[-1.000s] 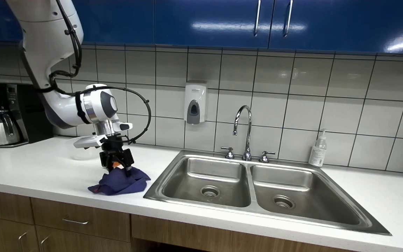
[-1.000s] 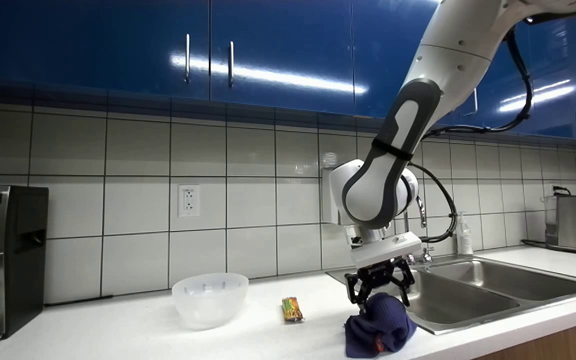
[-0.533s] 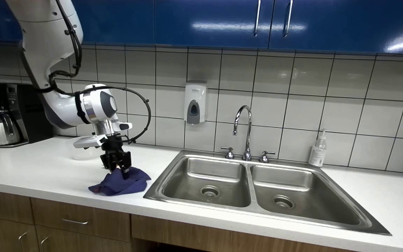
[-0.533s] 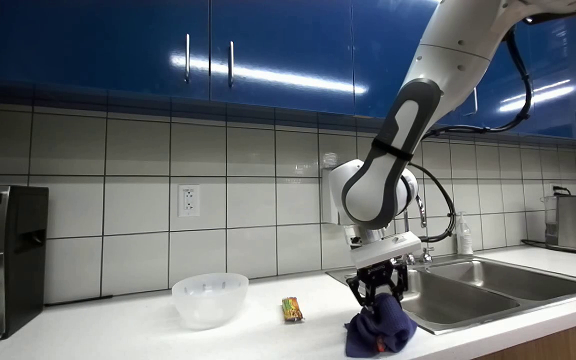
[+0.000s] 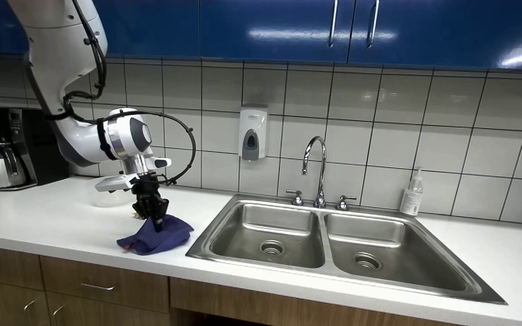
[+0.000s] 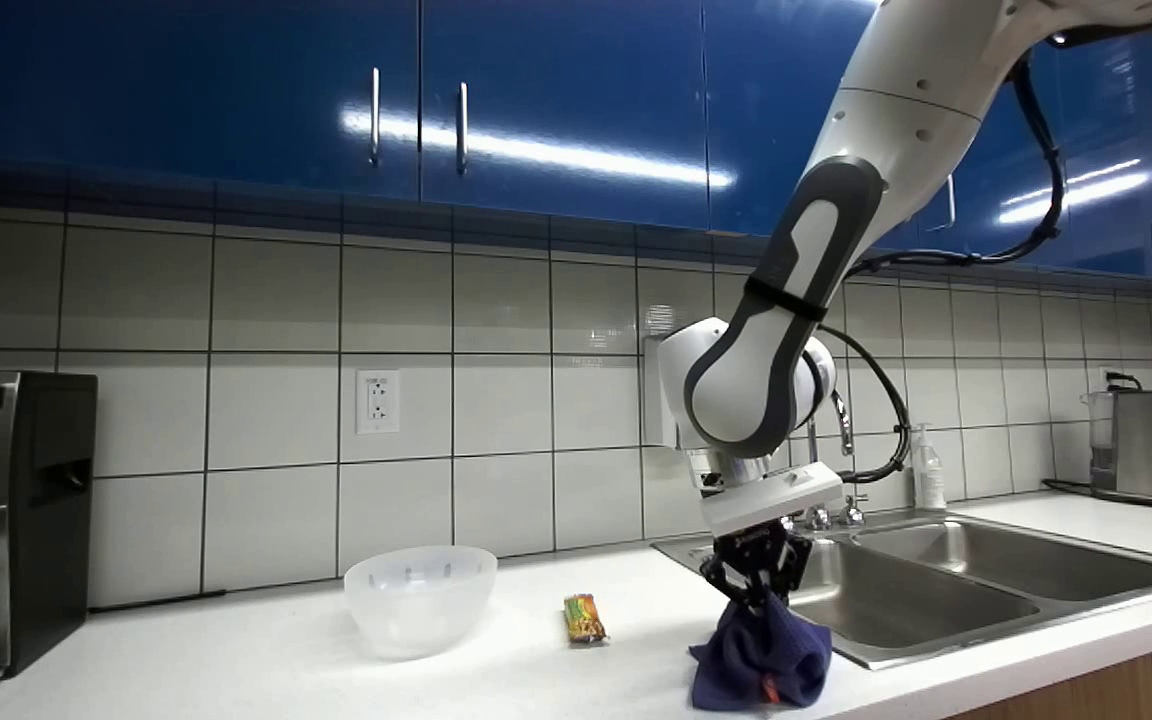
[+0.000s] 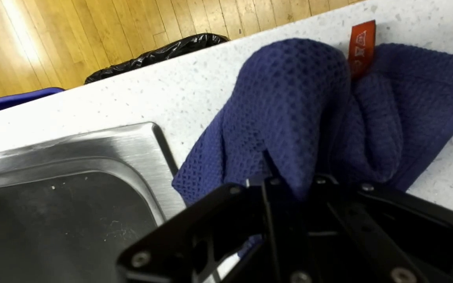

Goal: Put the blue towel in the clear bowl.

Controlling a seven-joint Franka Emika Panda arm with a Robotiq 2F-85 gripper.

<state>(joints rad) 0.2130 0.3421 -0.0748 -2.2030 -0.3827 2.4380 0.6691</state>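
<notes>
The blue towel (image 6: 761, 660) lies bunched on the white counter near its front edge, beside the sink corner. In the wrist view a raised fold of the towel (image 7: 289, 90) runs in between my fingers, and a red tag shows on it. My gripper (image 7: 289, 184) is shut on that fold; the fingertips are partly buried in cloth. In an exterior view the gripper (image 5: 157, 224) points down into the top of the towel, which rests on the counter. The clear bowl (image 6: 421, 610) stands upright further along the counter, toward the wall, apart from the gripper.
A small snack packet (image 6: 584, 619) lies on the counter between bowl and towel. The double sink (image 5: 218, 226) with its faucet (image 5: 322, 176) is close by the towel. A coffee maker (image 6: 51, 500) stands at the far end, and a tiled wall runs behind.
The fingers have come together from wide apart and gathered the towel's top between them. The towel's top is drawn in narrower; the arm has hardly moved.
</notes>
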